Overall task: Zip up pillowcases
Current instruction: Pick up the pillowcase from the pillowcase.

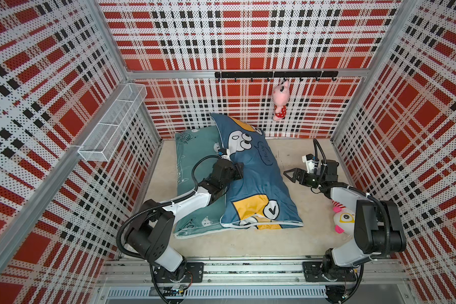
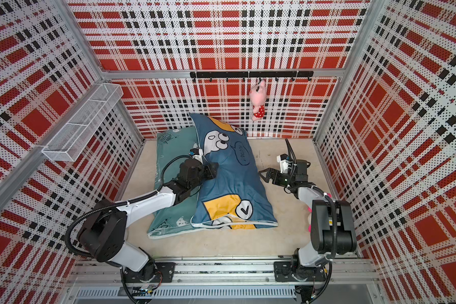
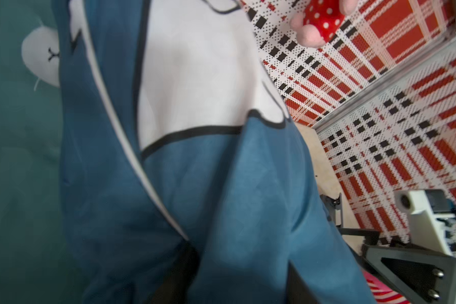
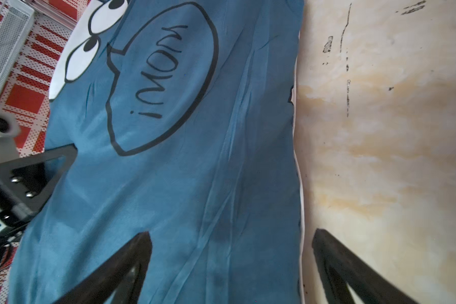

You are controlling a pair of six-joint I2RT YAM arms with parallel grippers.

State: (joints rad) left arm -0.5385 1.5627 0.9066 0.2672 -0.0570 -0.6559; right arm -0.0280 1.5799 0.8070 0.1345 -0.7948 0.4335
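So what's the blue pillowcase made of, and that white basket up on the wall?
The blue pillowcase looks like soft, matte woven cloth, maybe cotton, because it creases and sags. The white basket looks like painted metal mesh, stiff and straight-edged, and you can see through its tiny holes.

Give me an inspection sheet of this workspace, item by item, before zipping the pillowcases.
Surface: beige table, stained, scuffed.
Job's things: blue pillowcase lies partly over teal pillowcase.
Clutter: pink plush hangs from hook rail; second plush beside right arm.
Grippers: left gripper pinches blue pillowcase's edge; right gripper open beside its opposite edge.
Cables: black cable loops above teal pillowcase.
Surroundings: plaid perforated walls; wire basket on the side wall.
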